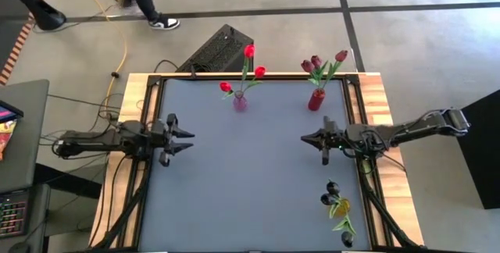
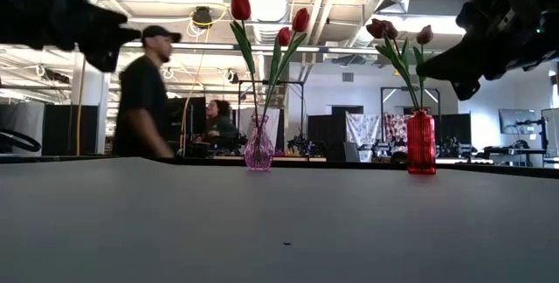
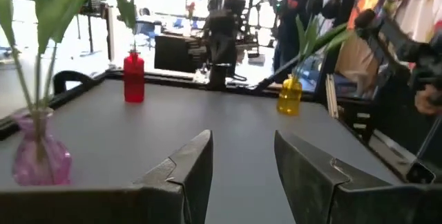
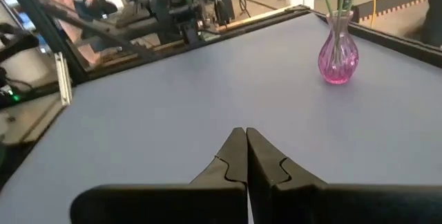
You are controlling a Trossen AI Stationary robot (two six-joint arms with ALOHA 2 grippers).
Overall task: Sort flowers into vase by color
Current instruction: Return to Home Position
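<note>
The left arm (image 1: 101, 139) and right arm (image 1: 406, 131) are slim, dark, jointed tubes with bulkier black wrists. Each ends in two flat matte-black jaws, wedge-shaped, with stepped, angular inner edges.

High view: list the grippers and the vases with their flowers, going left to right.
left gripper → pink vase with red flowers → red vase with maroon flowers → yellow vase with black flowers. The right gripper overlaps the red vase sideways, so it is left out.
</note>
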